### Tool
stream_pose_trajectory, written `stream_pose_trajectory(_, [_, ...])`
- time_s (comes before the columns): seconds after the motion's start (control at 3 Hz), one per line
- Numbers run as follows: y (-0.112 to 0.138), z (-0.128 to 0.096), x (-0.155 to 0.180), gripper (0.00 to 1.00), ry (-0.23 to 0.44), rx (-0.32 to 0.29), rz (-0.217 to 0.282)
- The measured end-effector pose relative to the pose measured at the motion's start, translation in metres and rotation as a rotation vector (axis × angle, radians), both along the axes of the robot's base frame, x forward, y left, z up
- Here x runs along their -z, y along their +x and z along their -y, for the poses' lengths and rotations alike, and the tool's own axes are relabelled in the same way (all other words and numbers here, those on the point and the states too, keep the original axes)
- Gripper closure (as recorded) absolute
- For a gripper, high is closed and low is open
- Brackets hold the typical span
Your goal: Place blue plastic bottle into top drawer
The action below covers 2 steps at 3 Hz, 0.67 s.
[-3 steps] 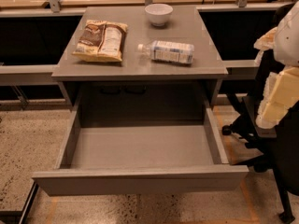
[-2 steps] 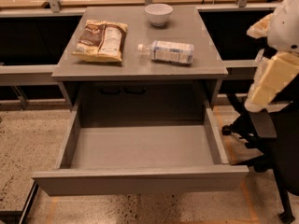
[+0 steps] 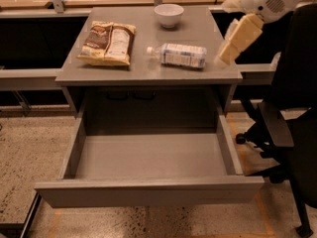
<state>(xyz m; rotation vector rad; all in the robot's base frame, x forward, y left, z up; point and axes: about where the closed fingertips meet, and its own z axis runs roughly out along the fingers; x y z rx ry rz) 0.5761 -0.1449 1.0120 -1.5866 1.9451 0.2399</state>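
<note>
The gripper [image 3: 232,46] hangs at the right edge of the grey desk [image 3: 148,71], just right of the blue plastic bottle [image 3: 178,55], and covers a bit of that edge. Its arm [image 3: 267,1] runs out past the top of the view. The print on the bottle's label is too small to read (so is the print on the snack bag [image 3: 108,42]). The back of the top drawer [image 3: 148,195] lies in shadow under the desktop, where two dark shapes [image 3: 130,96] cannot be made out. The black chair [image 3: 292,108] is cut off at the right and bottom edges.
</note>
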Motion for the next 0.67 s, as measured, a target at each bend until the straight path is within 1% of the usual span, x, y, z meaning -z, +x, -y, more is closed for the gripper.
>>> stream_pose_trajectory(0.33, [0.012, 0.000, -0.016, 0.00, 0.028, 0.007, 0.043])
stream_pose_trajectory(0.67, [0.023, 0.003, 0.016, 0.00, 0.126, 0.075, 0.002])
